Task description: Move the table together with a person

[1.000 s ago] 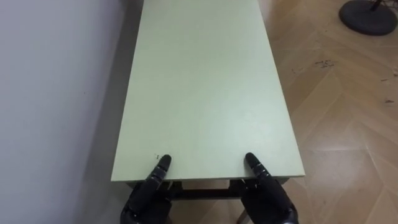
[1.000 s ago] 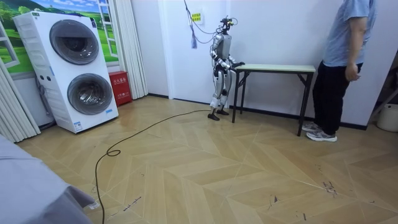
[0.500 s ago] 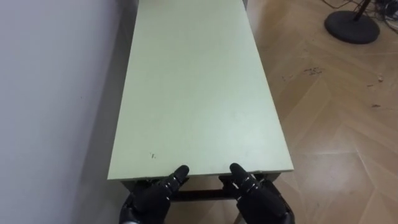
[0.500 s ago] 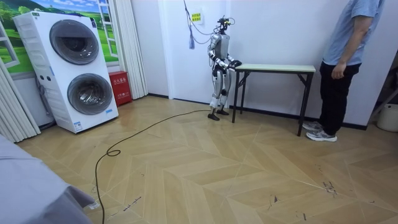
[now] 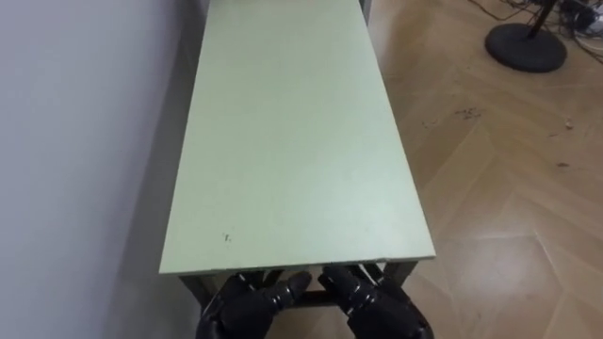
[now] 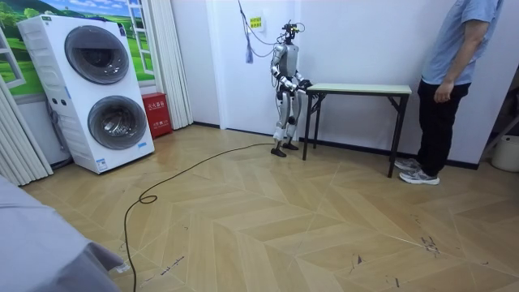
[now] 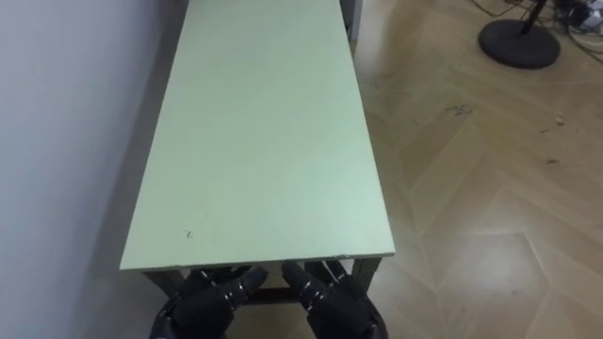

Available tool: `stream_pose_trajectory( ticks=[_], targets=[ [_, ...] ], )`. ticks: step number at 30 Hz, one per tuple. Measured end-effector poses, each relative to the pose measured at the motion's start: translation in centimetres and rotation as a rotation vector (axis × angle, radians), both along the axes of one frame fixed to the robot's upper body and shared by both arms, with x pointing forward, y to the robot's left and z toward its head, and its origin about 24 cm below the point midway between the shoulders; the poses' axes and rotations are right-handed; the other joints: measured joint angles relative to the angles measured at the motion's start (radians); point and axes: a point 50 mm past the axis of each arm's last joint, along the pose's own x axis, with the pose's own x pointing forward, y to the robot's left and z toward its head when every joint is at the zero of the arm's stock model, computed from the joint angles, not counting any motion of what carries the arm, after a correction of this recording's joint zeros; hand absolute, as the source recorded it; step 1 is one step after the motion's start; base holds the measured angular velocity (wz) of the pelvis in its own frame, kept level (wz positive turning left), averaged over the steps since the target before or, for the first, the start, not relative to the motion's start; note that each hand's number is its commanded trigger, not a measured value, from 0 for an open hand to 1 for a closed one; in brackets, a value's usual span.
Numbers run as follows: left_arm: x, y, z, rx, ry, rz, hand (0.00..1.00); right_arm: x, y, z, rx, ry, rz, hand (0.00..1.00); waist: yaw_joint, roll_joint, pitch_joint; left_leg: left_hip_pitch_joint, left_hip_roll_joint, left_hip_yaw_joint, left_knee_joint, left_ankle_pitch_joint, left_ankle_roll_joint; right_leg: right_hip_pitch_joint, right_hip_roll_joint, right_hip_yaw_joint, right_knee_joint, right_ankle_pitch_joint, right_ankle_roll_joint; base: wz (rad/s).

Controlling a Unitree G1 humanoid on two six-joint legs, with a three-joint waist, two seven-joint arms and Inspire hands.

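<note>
Where the long, pale green tabletop (image 5: 292, 141) ends nearest the robot, both dark hands are seen just below its short edge, side by side and close together. The left hand (image 5: 252, 307) is placed under the left half of that edge and the right hand (image 5: 379, 309) under the right half, beside the dark frame beneath the top. How far either hand is open, and whether anything is held, cannot be told, as both are partly tucked under the board. The tabletop runs away from the robot, with a grey wall (image 5: 75, 141) along its left side and a wooden herringbone floor (image 5: 509, 207) on its right. A round black base (image 5: 524, 45) is set on the floor at upper right. In the room view the table (image 6: 357, 88) is stood on the floor against the white wall, with the robot upright at the end on the room view's left. A person (image 6: 452, 81) is stood at the opposite end, one hand hanging near the table's corner. Two stacked white washing machines (image 6: 97, 89) are seen well apart, on the room view's left.
</note>
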Motion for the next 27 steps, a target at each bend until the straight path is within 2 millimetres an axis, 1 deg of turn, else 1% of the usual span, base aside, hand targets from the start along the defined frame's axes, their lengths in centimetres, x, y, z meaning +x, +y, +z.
stream_pose_trajectory(
  ticks=[1, 3, 6, 10, 13, 17, 18, 19, 22, 23, 24, 25, 27],
  targets=[
    [-0.1, 0.1, -0.3, 0.016, 0.014, -0.008, 0.0, -0.1, -0.1, -0.2, -0.018, 0.008, 0.009, 0.0, -0.001, -0.001, 0.0008, 0.005, 0.0, 0.0, -0.003, 0.0, -0.001, 0.004, 0.001, 0.0, -0.001, 0.0, 0.0, 0.0],
    [-0.9, 0.7, -1.3, 0.083, 0.057, -0.045, 0.0, -0.8, -0.7, -1.3, -0.101, 0.05, 0.053, 0.0, -0.002, -0.012, -0.0065, 0.008, 0.001, -0.001, -0.006, 0.0, -0.002, 0.007, 0.002, -0.005, -0.004, 0.0, 0.0, 0.0],
    [-1.5, 1.2, -2.0, 0.108, 0.099, -0.051, 0.0, -1.9, -1.7, -2.5, -0.197, 0.108, 0.109, 0.0, -0.003, -0.02, -0.0064, 0.005, 0.001, -0.003, -0.006, 0.0, -0.003, 0.01, 0.001, -0.025, -0.016, 0.003, -0.004, 0.01],
    [-2.1, 1.6, -2.6, 0.12, 0.14, -0.052, 0.0, -2.8, -2.8, -3.6, -0.267, 0.169, 0.124, 0.0, -0.002, -0.019, -0.0064, 0.009, 0.001, -0.003, -0.012, 0.0, -0.002, 0.011, 0.0, -0.025, -0.017, 0.003, -0.004, 0.0],
    [-2.9, 2.3, -3.6, 0.146, 0.2, -0.047, 0.0, -3.4, -3.5, -4.4, -0.319, 0.223, 0.134, 0.0, -0.002, -0.017, -0.0042, 0.017, 0.002, -0.002, -0.015, -0.001, -0.004, 0.018, 0.001, -0.026, -0.017, 0.002, -0.004, 0.0],
    [-3.7, 2.9, -4.4, 0.173, 0.254, -0.041, 0.0, -4.3, -4.6, -5.7, -0.401, 0.323, 0.161, 0.0, 0.002, -0.021, -0.0019, 0.021, 0.003, -0.002, -0.017, -0.002, -0.005, 0.02, 0.002, -0.027, -0.018, 0.002, -0.004, 0.0],
    [-3.9, 3.3, -4.7, 0.185, 0.273, -0.031, 0.0, -4.1, -4.8, -5.9, -0.423, 0.338, 0.165, 0.0, 0.002, -0.021, -0.002, 0.02, 0.003, -0.003, -0.018, -0.002, -0.006, 0.02, 0.002, -0.029, -0.018, 0.002, -0.004, 0.0],
    [-4.0, 3.4, -4.8, 0.19, 0.283, -0.025, 0.0, -4.5, -5.0, -6.1, -0.432, 0.356, 0.161, 0.0, 0.001, -0.022, -0.0021, 0.022, 0.003, -0.002, -0.018, -0.002, -0.006, 0.019, 0.002, -0.028, -0.018, 0.002, -0.004, 0.0],
    [-4.4, 4.4, -5.3, 0.208, 0.323, 0.026, 0.0, -4.7, -5.9, -6.5, -0.461, 0.403, 0.119, 0.0, 0.002, -0.022, -0.0045, 0.022, 0.004, -0.001, -0.02, -0.003, -0.006, 0.02, 0.003, -0.028, -0.02, 0.002, -0.004, -0.01],
    [-4.8, 4.9, -5.5, 0.218, 0.343, 0.046, 0.0, -5.2, -6.4, -6.7, -0.469, 0.43, 0.098, 0.0, 0.003, -0.023, -0.0069, 0.024, 0.004, -0.001, -0.02, -0.002, -0.007, 0.021, 0.003, -0.028, -0.021, 0.003, -0.004, 0.0],
    [-5.3, 5.3, -5.8, 0.236, 0.372, 0.061, 0.0, -5.8, -6.8, -7.0, -0.487, 0.469, 0.077, 0.0, 0.003, -0.023, -0.011, 0.026, 0.004, -0.001, -0.02, -0.002, -0.007, 0.023, 0.004, -0.028, -0.021, 0.002, -0.004, 0.0],
    [-5.5, 5.6, -6.0, 0.251, 0.388, 0.065, 0.0, -6.1, -6.9, -7.1, -0.494, 0.488, 0.065, 0.0, 0.003, -0.024, -0.0115, 0.03, 0.004, -0.001, -0.02, -0.002, -0.007, 0.022, 0.004, -0.028, -0.022, 0.002, -0.004, -0.03],
    [-7.0, 6.5, -6.7, 0.335, 0.468, 0.06, 0.0, -7.2, -7.5, -7.5, -0.532, 0.56, 0.049, 0.0, 0.003, -0.027, -0.0143, 0.04, 0.003, 0.003, -0.026, -0.002, -0.007, 0.03, 0.004, -0.028, -0.032, 0.003, -0.004, -0.06]
  ],
)
